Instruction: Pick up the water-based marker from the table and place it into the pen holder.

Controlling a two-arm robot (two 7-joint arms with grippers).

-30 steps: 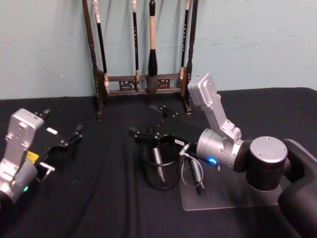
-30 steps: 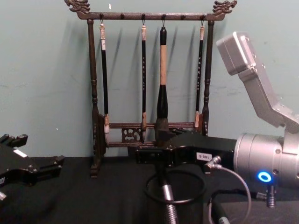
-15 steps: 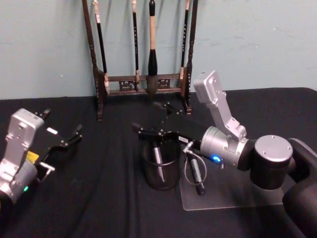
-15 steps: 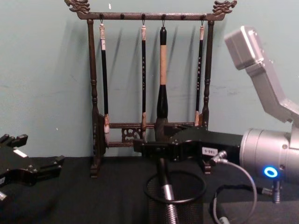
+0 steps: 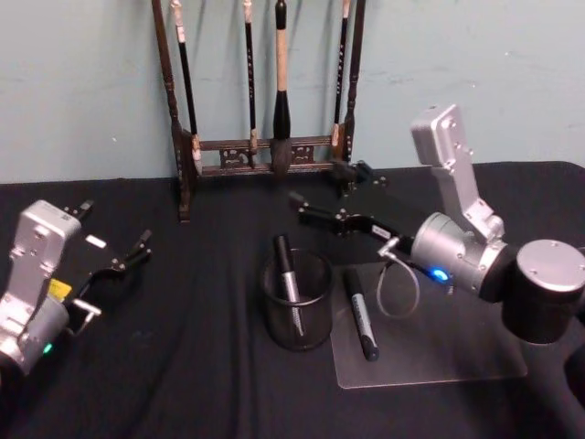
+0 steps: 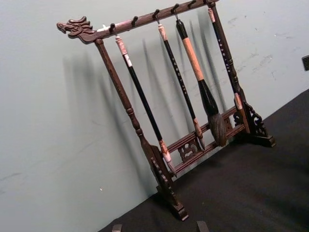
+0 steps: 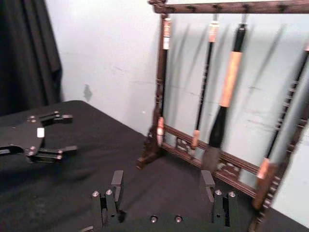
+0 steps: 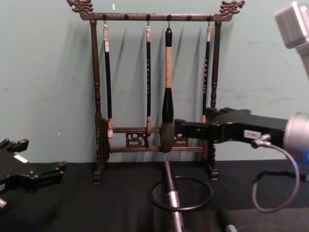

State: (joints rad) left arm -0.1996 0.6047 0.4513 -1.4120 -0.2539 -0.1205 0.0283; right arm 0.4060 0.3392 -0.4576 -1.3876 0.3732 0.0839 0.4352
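The pen holder (image 5: 298,331), a round black mesh cup, stands mid-table on the black cloth; its rim (image 8: 181,195) also shows in the chest view. A black and silver marker (image 5: 286,272) leans inside it, its top poking above the rim (image 8: 167,176). My right gripper (image 5: 331,194) hovers open behind and to the right of the cup, above it, with nothing between its fingers (image 7: 117,186). From the chest it reaches in from the right (image 8: 179,128). My left gripper (image 5: 111,230) rests open at the left of the table, empty, low at the chest view's left edge (image 8: 36,170).
A second dark marker (image 5: 360,313) lies on a clear plastic mat (image 5: 439,358) just right of the cup. A tall dark wooden rack (image 5: 265,146) hung with calligraphy brushes stands at the back against the wall. Black cloth (image 5: 183,366) covers the table.
My right gripper has lifted and drawn back to the right, away from above the cup, staying open. The marker stays in the holder. The left arm has not moved.
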